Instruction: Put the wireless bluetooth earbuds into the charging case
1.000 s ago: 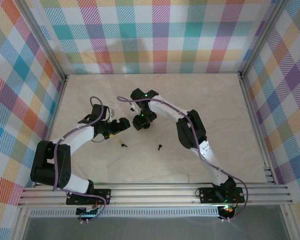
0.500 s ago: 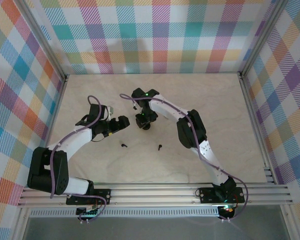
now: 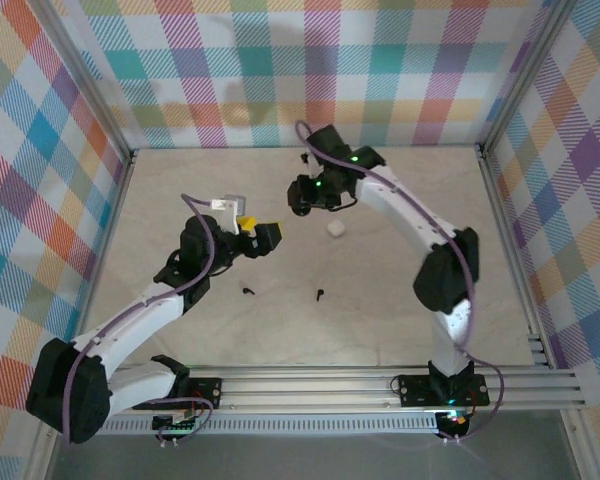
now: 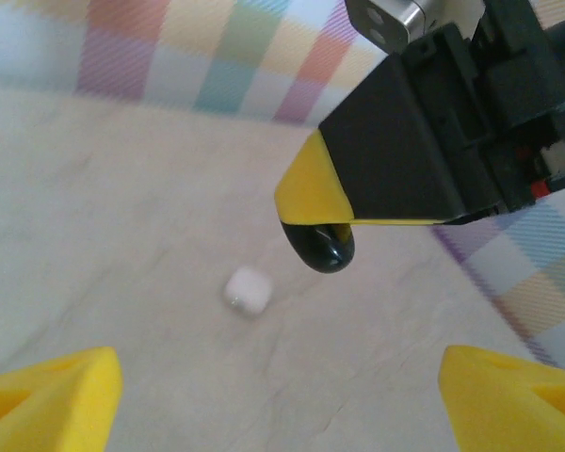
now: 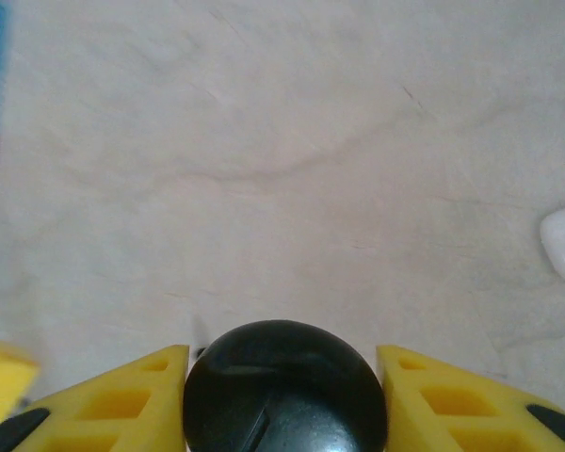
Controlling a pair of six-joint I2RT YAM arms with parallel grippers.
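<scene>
Pinching black charging case (image 5: 284,395) in right tool (image 5: 282,377); smooth rounded sides may slip free and drop. Left tool (image 4: 282,395) spread nearby.

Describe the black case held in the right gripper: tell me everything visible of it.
The black case is a small, glossy, rounded pod, apparently plastic, with a thin seam line on its near face. It looks closed. The right gripper clamps it between yellow fingers, one on each side. The left wrist view shows its rounded end poking out below them, seemingly above the table. Nothing else touches it.
</scene>
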